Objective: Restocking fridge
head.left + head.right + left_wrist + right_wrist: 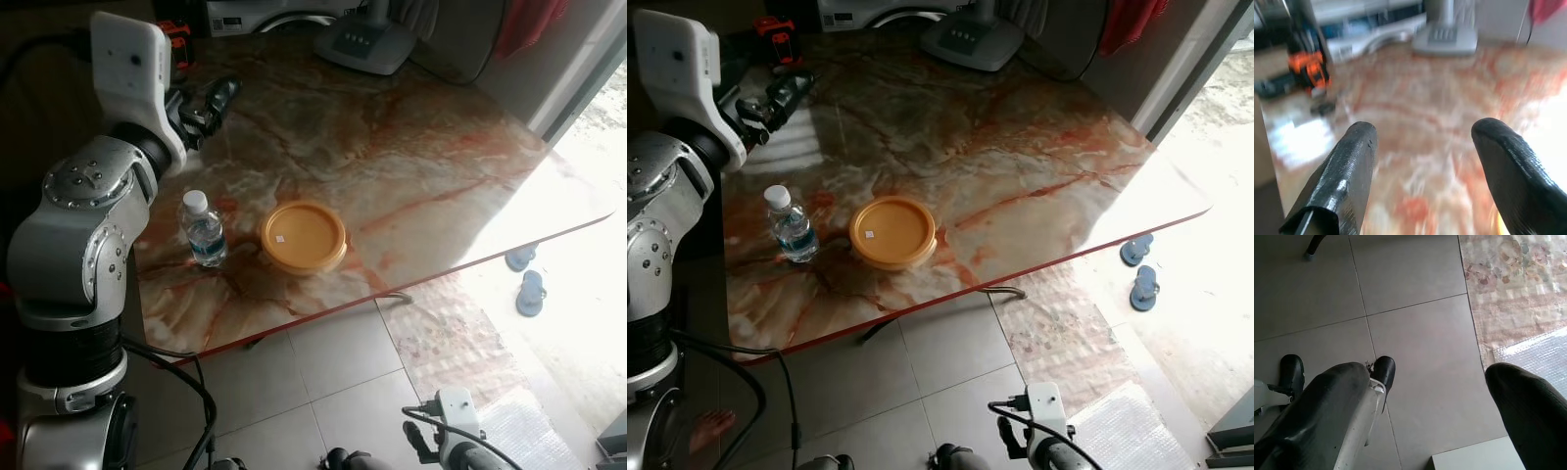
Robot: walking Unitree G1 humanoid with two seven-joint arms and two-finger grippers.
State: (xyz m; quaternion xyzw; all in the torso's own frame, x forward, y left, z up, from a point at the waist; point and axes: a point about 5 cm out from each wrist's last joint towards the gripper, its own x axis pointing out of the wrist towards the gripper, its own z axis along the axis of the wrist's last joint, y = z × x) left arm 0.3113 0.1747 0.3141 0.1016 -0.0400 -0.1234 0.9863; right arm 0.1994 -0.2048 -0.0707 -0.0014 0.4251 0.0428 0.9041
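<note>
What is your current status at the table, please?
Left gripper raised over the table, fingers open, empty. Right gripper hanging over the floor, open. Water bottle upright beside the yellow lidded container, untouched. Nothing between.

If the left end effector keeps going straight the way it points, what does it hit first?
Probably nothing soon: the open left end effector points across bare marble table. The grey fan base at the far edge looks first in line, though depth is unclear.

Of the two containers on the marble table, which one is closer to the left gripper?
The clear plastic water bottle with the white cap; it stands left of the round yellow lidded container, nearer the left gripper.
</note>
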